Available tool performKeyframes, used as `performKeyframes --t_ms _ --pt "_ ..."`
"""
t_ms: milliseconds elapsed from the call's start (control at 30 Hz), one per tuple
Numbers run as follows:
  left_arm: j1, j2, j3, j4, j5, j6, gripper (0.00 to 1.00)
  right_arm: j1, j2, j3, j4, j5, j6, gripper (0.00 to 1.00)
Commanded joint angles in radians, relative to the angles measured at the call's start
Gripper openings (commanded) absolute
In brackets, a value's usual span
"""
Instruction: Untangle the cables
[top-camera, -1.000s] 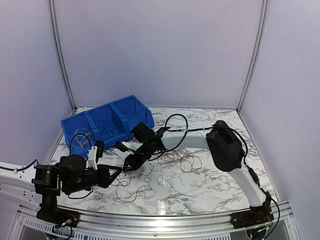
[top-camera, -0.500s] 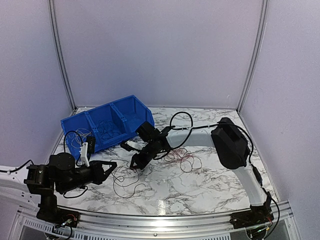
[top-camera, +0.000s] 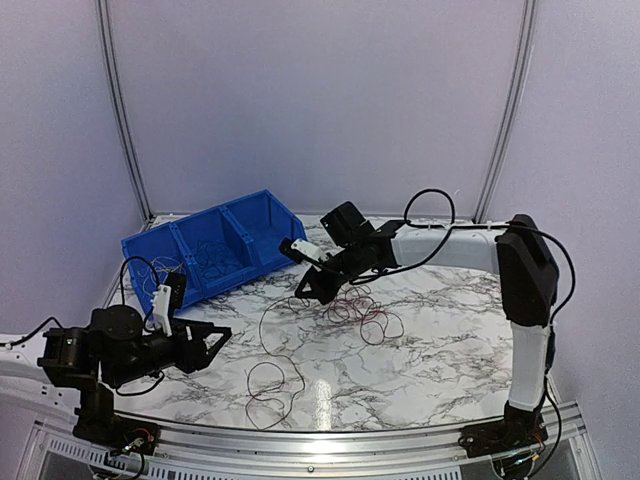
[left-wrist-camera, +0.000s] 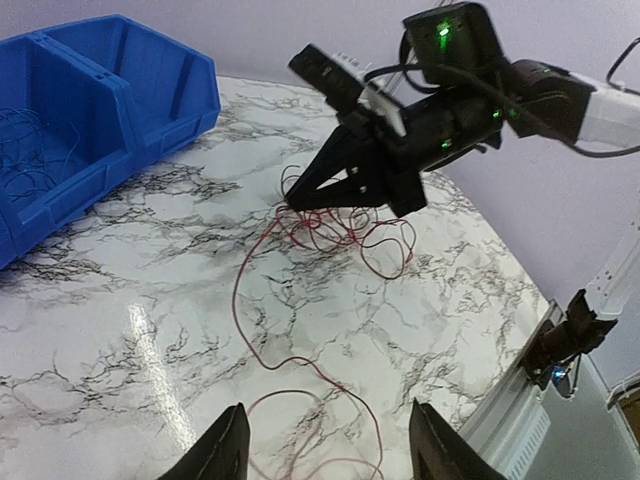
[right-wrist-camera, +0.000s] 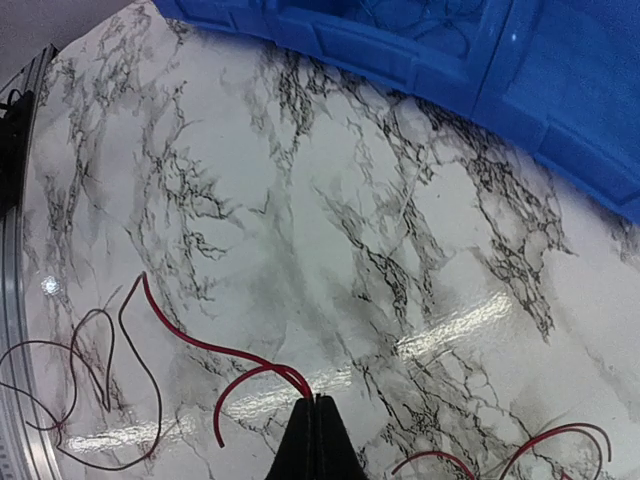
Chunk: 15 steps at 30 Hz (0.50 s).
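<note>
- Right hand (top-camera: 303, 291), fingertips pressed together, pinches a red cable (left-wrist-camera: 243, 310) just above the bench (top-camera: 430, 365).
- From that pinch the red cable trails toward the near edge and curls into loops in front of the left hand (top-camera: 212, 342).
- Left hand is raised with its fingers apart, gripping nothing.
- Other cables (top-camera: 362, 312), red and dark loops, lie heaped mid-bench just beside the right hand.
- A blue bin (top-camera: 205, 245) at the back left holds thin wires in its compartments.
- Bench surface: glossy white marble pattern with grey veins; a metal rail (top-camera: 300, 438) along the near edge.
- Pale lilac walls (top-camera: 320, 100) enclose three sides.
</note>
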Motion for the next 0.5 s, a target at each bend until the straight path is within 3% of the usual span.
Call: performKeyframes --t_ms 0,233,467 --pt "-0.004 0.100 0.077 -0.017 -0.109 0.105 0.57 0.014 -0.096 -0.028 0.060 -0.025 -0.083 0.00" --pt "0.028 0.363 0.181 0.011 -0.197 0.193 0.64 0.019 -0.151 -0.049 0.041 -0.056 -0.116 0.00" --pt "0.171 0.442 0.129 0.212 -0.045 0.223 0.65 0.049 -0.214 -0.100 0.053 -0.069 -0.142 0.00"
